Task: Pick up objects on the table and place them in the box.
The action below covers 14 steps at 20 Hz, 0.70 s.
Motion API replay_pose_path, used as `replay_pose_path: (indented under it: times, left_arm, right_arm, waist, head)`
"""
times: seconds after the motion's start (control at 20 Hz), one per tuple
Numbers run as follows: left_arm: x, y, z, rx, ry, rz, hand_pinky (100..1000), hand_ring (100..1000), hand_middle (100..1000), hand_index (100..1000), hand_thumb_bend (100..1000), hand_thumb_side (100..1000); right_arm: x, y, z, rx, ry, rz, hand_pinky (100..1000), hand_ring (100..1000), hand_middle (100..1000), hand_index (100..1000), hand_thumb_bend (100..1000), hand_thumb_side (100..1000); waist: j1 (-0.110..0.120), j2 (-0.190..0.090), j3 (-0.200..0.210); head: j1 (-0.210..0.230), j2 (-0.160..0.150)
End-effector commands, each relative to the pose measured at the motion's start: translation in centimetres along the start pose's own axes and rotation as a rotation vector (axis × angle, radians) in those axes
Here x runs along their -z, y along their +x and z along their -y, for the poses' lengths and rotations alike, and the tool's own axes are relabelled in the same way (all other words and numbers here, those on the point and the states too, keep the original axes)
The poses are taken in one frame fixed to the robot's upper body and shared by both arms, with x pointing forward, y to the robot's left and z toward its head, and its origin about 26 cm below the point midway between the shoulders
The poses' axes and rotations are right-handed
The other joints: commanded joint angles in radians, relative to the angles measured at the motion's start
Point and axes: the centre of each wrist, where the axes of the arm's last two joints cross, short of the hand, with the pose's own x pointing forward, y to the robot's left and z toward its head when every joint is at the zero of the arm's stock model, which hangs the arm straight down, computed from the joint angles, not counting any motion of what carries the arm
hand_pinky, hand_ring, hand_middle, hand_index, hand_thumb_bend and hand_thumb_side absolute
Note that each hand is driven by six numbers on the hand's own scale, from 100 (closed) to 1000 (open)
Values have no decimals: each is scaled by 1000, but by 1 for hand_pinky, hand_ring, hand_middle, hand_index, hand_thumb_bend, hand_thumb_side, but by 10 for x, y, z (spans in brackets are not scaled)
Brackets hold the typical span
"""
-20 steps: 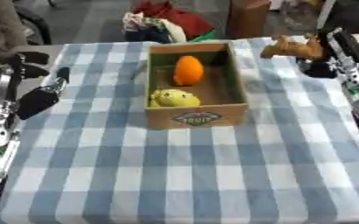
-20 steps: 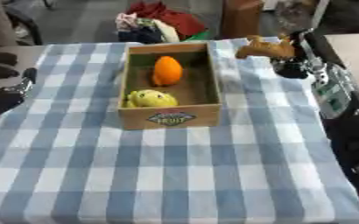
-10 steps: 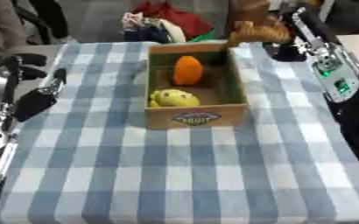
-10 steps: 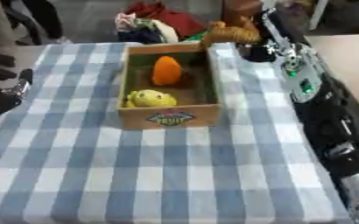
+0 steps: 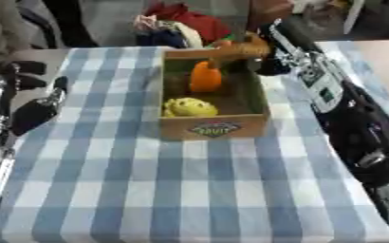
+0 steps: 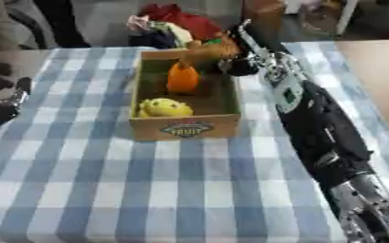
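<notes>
Right hand point(image 5: 264, 57), upper centre of the frame: fingers curled around one brown object point(image 5: 246, 49), held over the far rim of the box. The object's exact form cannot be made out (brown, lumpy, with a small orange patch at its top left). Whether it touches the rim cannot be told. The right arm point(image 6: 314, 123) runs from the lower right corner up to that hand, black with silver joints and pale panels near the wrist.

Left hand point(image 5: 33, 111), left edge of the frame: dark fingers straight or relaxed, pointing up towards the upper right, holding nothing, above the table's left edge and well apart from the box.

Box point(image 5: 214, 127): one, cardboard, open-topped, upper centre of the frame. Its near wall carries one diamond-shaped label reading "FRUIT" point(image 6: 187, 129).

Contents counted: one orange object point(image 5: 204, 77), upright, in the far half; one yellow object point(image 5: 189, 107), rounded and bumpy, in the near left part, against the near wall. Two items lie inside; the brown one is the third, at the far rim.

Table point(image 5: 189, 190): one, covered by a blue-and-white checked cloth.

Beyond the far edge, top centre: one heap of red, white and dark fabric point(image 5: 177, 26).
</notes>
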Motion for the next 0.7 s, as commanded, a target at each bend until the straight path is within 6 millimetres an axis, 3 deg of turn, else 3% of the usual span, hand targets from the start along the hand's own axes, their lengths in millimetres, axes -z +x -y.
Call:
replay_pose_path:
  times: [0.05, 0.2, 0.4, 0.55, 0.7]
  left_arm:
    - [5, 8, -3, -3, 2, 31, 766, 622, 634, 710, 334, 236]
    - [5, 7, -2, -6, -4, 30, 766, 622, 634, 710, 333, 237]
    - [5, 6, -1, -7, -6, 26, 769, 622, 634, 710, 331, 239]
    - [5, 5, -1, -7, -6, 25, 769, 622, 634, 706, 329, 239]
    - [5, 5, -1, -7, -6, 22, 771, 623, 635, 701, 327, 240]
  right_arm:
    - [11, 14, -1, -43, 41, 43, 455, 457, 288, 478, 142, 100]
    - [14, 21, -10, -79, 121, 88, 520, 536, 403, 615, 322, 186]
    - [16, 26, -6, -123, 161, 138, 574, 636, 565, 799, 505, 298]
    - [17, 28, 1, -160, 146, 150, 690, 809, 749, 871, 534, 345]
    - [17, 28, 7, -194, 132, 153, 790, 898, 829, 906, 555, 340]
  waist:
    - [2, -11, 4]
    - [2, -11, 7]
    - [-2, -10, 7]
    - [-5, -10, 6]
    - [-7, -10, 5]
  head:
    - [-9, -13]
    - [-18, -13]
    - [-20, -14]
    - [-20, -15]
    - [-19, -17]
